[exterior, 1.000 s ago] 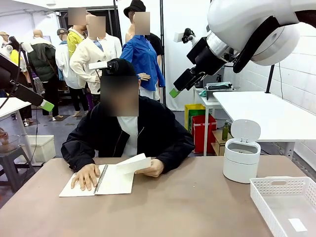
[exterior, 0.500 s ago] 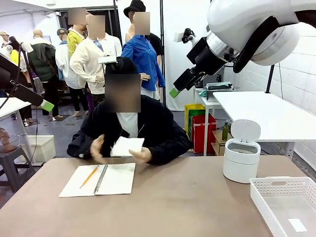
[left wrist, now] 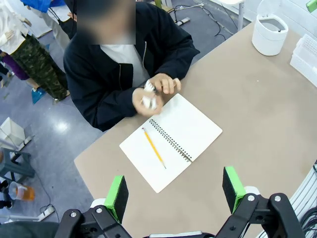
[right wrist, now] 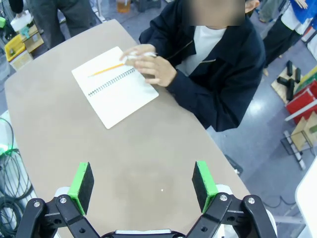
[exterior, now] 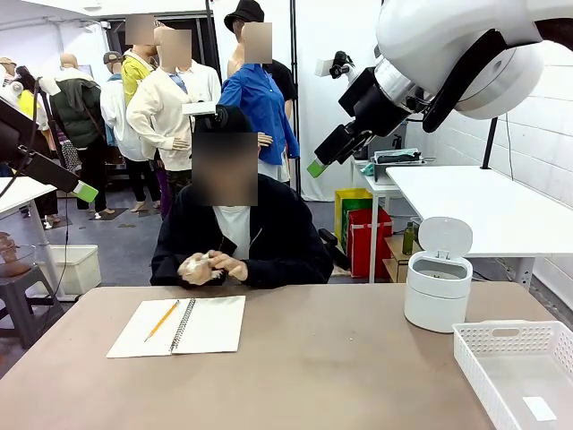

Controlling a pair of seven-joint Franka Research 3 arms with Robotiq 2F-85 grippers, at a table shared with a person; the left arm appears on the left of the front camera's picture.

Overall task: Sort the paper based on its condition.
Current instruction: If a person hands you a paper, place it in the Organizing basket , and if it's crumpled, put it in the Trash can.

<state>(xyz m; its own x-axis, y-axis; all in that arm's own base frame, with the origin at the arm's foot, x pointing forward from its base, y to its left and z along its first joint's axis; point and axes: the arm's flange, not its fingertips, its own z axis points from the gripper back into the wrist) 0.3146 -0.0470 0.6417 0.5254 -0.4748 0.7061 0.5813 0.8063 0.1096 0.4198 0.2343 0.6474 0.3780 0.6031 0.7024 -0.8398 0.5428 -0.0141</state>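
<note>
The paper (exterior: 202, 265) is a crumpled white wad squeezed between both hands of the person at the far edge of the table; it also shows in the left wrist view (left wrist: 149, 98) and the right wrist view (right wrist: 134, 56). My left gripper (left wrist: 175, 191) hangs open high above the near left of the table, with nothing between its green pads. High over the middle of the table, my right gripper (right wrist: 142, 184) is open and empty too. Both are well clear of the paper.
An open spiral notebook (exterior: 208, 324) with a yellow pencil (exterior: 163, 320) on it lies at the far left. A white bin (exterior: 438, 291) with its lid up stands far right. A white perforated tray (exterior: 501, 339) sits at the near right.
The person took a sheet up from the notebook and balled it between both hands. A pencil now lies on the notebook. Neither arm has moved.
</note>
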